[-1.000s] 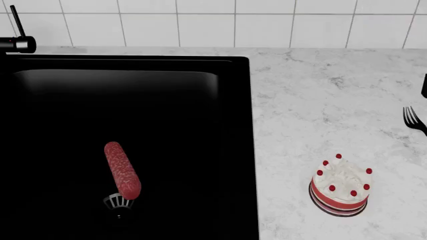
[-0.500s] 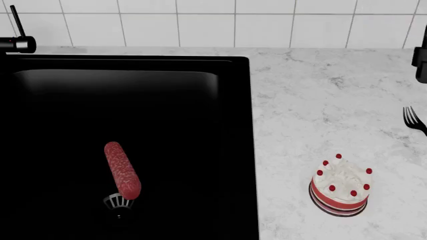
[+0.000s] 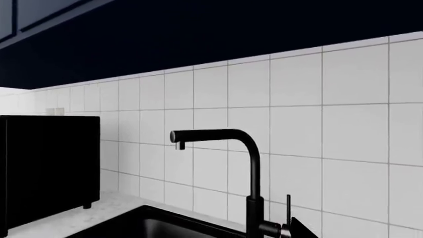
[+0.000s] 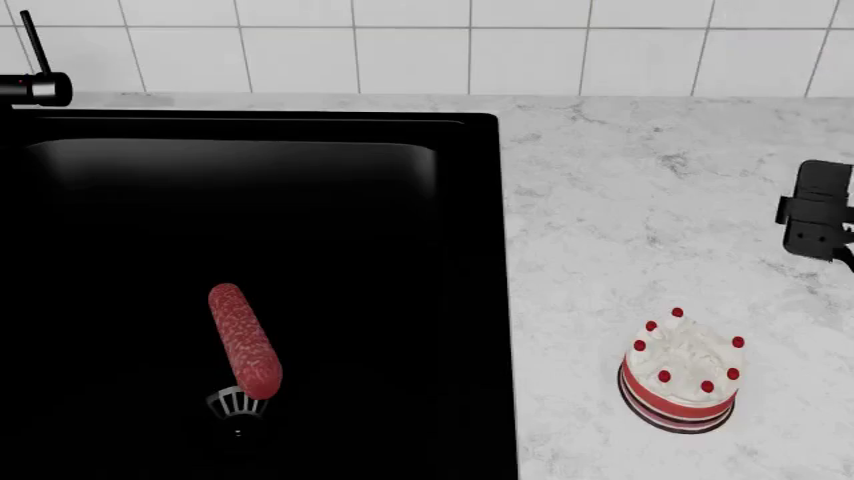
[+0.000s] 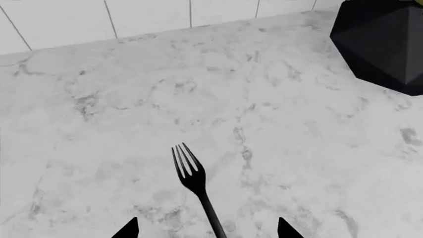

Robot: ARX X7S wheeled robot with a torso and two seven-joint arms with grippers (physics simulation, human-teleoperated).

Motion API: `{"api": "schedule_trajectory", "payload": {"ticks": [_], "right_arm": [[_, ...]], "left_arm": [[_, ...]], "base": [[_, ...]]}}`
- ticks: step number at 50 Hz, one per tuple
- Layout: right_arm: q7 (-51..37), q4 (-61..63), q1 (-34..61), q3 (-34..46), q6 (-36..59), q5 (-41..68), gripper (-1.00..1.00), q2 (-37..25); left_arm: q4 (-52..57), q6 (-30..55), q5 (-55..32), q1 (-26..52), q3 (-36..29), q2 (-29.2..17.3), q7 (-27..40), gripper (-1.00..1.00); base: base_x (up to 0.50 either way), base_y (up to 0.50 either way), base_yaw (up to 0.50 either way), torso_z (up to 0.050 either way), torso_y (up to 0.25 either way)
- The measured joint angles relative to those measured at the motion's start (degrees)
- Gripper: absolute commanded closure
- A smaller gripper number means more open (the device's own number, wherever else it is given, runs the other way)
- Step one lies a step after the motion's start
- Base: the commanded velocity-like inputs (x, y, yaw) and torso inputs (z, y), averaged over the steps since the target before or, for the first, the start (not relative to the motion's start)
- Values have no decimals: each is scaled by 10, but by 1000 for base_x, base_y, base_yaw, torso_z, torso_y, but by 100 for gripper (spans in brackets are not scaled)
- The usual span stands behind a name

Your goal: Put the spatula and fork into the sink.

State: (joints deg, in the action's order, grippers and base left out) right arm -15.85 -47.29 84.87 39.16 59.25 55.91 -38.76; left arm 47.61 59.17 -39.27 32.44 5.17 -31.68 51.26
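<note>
Marble counter (image 4: 641,180) lay to the right of the black sink (image 4: 481,300), and the fork (image 5: 193,181) rested flat on it, tines pointing toward the tiled wall. In the right wrist view the fork sat between the two dark fingertips of the right gripper (image 5: 207,229), whose jaws were spread wide with the handle running down between them and nothing yet pinched. In the head view the right gripper (image 4: 817,212) showed at the right edge, above the spot where the fork lay, which it hid from that camera. A small cake (image 4: 682,370) with red dots stood on the counter near the front, apart from the gripper. Inside the sink lay what looked like the spatula (image 4: 243,345), its slotted metal head beside a red speckled sausage, so that half of the job seemed done. The left gripper was not seen; its camera showed only the faucet (image 3: 253,198) and wall tiles, so its state could not be told.

The step in hand seemed to be the reach for the fork. The next move probably called for lowering the jaws around the thin handle and closing squarely, since so slim a thing lying flat on stone could slip.
</note>
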Motion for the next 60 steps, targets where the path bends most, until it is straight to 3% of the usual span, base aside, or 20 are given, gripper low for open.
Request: {"api": "schedule_trajectory", "payload": {"ticks": [27,60], "right_arm": [[123,-190,-23,56,-94,-71,-100,65],[115,-156,-52,14,-96,-61,-100,44]], "left_arm": [[10,0,-9,-20,11,-4,7,-100],[9,-5,-11,-29,8,-8,10,-100]], "base": [[0,0,0,0,0],[0,0,0,0,0]]}}
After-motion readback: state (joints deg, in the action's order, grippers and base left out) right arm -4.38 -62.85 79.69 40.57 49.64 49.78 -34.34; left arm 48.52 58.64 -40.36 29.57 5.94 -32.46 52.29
